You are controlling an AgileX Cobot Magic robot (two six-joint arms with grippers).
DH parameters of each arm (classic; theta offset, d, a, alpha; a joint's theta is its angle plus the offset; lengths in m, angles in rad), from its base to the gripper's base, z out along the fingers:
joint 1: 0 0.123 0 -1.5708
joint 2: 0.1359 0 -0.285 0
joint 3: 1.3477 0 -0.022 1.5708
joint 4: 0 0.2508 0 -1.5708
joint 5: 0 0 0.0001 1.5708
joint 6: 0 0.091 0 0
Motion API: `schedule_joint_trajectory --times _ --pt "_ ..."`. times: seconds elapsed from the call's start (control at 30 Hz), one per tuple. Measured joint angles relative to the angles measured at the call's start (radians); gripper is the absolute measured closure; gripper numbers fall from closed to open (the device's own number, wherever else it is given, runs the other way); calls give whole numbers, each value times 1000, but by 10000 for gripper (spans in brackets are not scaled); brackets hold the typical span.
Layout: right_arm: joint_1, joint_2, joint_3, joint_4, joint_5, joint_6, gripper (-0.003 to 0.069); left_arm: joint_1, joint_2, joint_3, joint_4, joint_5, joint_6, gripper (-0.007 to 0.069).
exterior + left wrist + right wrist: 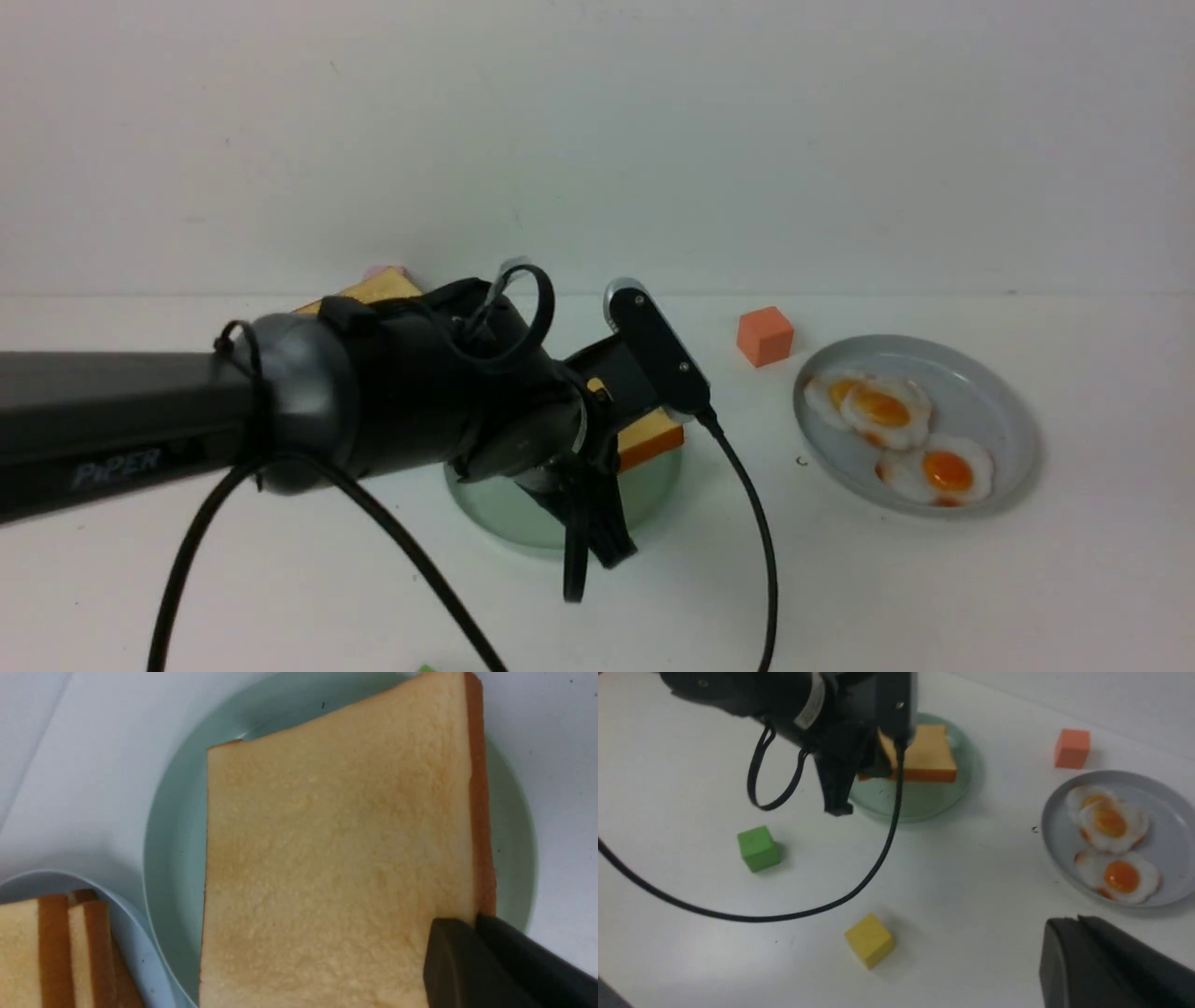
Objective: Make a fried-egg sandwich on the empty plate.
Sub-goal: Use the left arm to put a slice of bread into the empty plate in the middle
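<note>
My left gripper [602, 541] [476, 919] is shut on the crust edge of a golden toast slice [336, 858] and holds it just over the pale mint-green plate [523, 523] [173, 858]. The slice also shows in the front view [651, 439] and the right wrist view [924, 756]. No stacked sandwich is in view. Three fried eggs [882, 406] [1108, 819] lie on a grey plate [999, 392] [1171, 812] to the right. My right gripper [1078, 924] is shut and empty above the table near the grey plate; it does not show in the front view.
A light blue plate [126, 933] with more toast slices [51, 952] sits beside the mint plate, behind my left arm [373, 401]. An orange cube [764, 336] [1072, 748], a green cube [758, 848] and a yellow cube [869, 940] stand on the white table.
</note>
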Motion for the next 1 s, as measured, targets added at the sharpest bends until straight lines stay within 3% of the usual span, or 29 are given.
schedule_joint_trajectory --times 0.33,0.6,0.7,1.0 --pt "0 -69 0 -48 10 48 610 0 60 0 105 -15 -1 617" --pt "0 -73 0 -45 31 48 610 0 70 0 203 -21 -66 589" --pt "0 -73 0 -40 31 48 607 0 70 0 208 -23 -95 539" --pt "0 -73 0 -21 48 55 599 0 70 0 207 -1 -144 280"
